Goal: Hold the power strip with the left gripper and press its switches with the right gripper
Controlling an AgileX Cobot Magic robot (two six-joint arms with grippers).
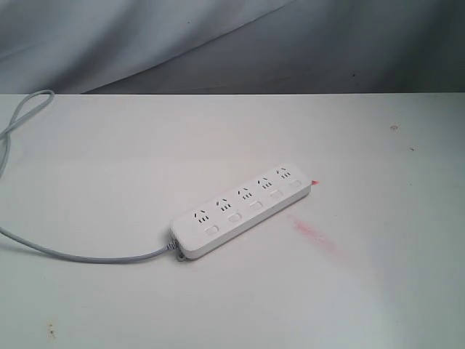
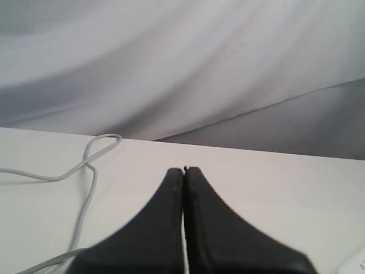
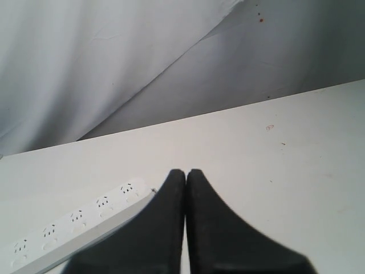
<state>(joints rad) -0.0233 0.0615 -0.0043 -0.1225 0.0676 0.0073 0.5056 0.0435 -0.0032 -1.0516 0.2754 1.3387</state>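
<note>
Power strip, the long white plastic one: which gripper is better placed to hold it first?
Left, probably. The long white plastic power strip has its grey cord end on the left arm's side; the black left gripper, shut, sees that cord. The black right gripper, also shut, sees the other end.

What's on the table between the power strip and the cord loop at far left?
Nothing; the exterior view shows only bare table between the power strip and the cord loop.
</note>
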